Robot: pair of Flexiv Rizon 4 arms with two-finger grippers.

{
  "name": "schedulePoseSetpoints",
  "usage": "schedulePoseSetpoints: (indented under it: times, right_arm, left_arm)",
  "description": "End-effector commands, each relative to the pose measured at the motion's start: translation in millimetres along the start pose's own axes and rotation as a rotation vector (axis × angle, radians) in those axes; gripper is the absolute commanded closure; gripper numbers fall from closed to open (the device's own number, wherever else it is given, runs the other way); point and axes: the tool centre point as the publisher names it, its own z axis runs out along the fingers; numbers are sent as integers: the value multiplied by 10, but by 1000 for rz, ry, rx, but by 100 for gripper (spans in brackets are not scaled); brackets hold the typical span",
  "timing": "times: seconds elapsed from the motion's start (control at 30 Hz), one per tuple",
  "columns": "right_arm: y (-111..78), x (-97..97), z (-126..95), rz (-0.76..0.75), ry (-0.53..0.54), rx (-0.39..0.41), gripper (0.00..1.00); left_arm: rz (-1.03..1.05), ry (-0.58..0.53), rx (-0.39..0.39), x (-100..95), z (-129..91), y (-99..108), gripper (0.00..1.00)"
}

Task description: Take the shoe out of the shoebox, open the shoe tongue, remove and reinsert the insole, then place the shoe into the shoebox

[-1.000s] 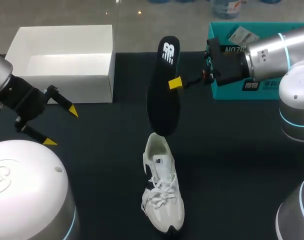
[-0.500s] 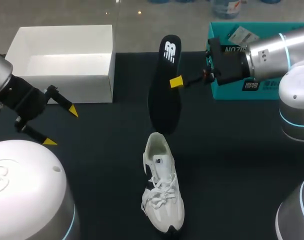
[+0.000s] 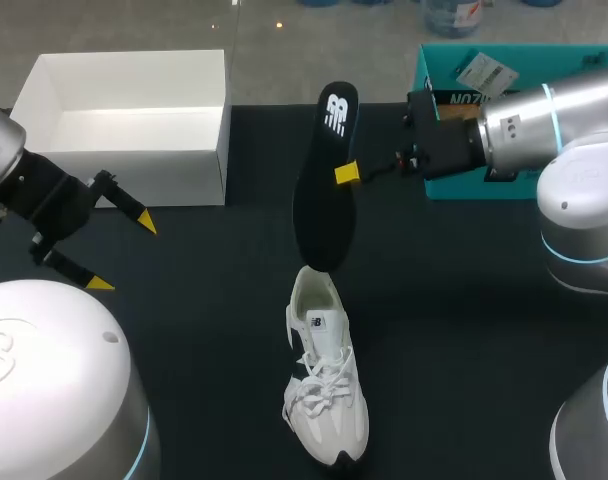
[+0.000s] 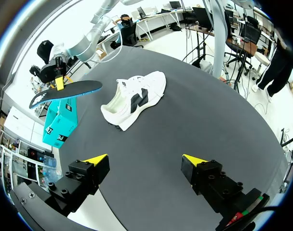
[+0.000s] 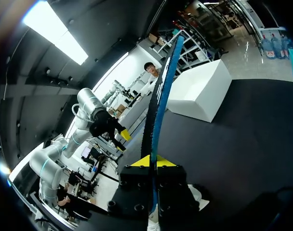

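Black insole (image 3: pixel 324 190) hangs face-up over the counter (image 3: pixel 184 330), clenched near mid-length by the right tool (image 3: pixel 345 172); its broad lower end is near the heel opening of the white shoe (image 3: pixel 324 385). Left tool (image 3: pixel 122 253) released, well apart.

Left wrist view: shoe on its sole, nothing bracing it.

Right wrist view: both tips flank the insole.

Judgement: feed broad end first, at a shallow slant; an unbraced shoe may slide.

Far fingertip of the right gripper (image 3: pixel 340 172) hidden behind the insole (image 3: pixel 322 215), teal box (image 3: pixel 439 65) partly covered by the right arm (image 3: pixel 524 125), shoe (image 5: pixel 198 193) mostly hidden beneath that gripper in its wrist view
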Motion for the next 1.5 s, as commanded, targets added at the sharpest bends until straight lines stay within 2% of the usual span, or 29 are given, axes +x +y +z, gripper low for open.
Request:
schedulePoseSetpoints:
  times: [0.03,0.3,0.8,1.5]
  right_arm:
    - [-56,-59,77,13,-21,-1,100]
    - [-211,-147,119,44,-43,4,100]
    - [-309,-251,450,63,10,14,100]
    - [-592,-257,635,109,28,-4,100]
  left_arm:
    - [0,1,-3,2,2,-5,0]
    - [0,1,-3,2,2,-5,0]
    - [0,1,-3,2,2,-5,0]
    - [0,1,-3,2,2,-5,0]
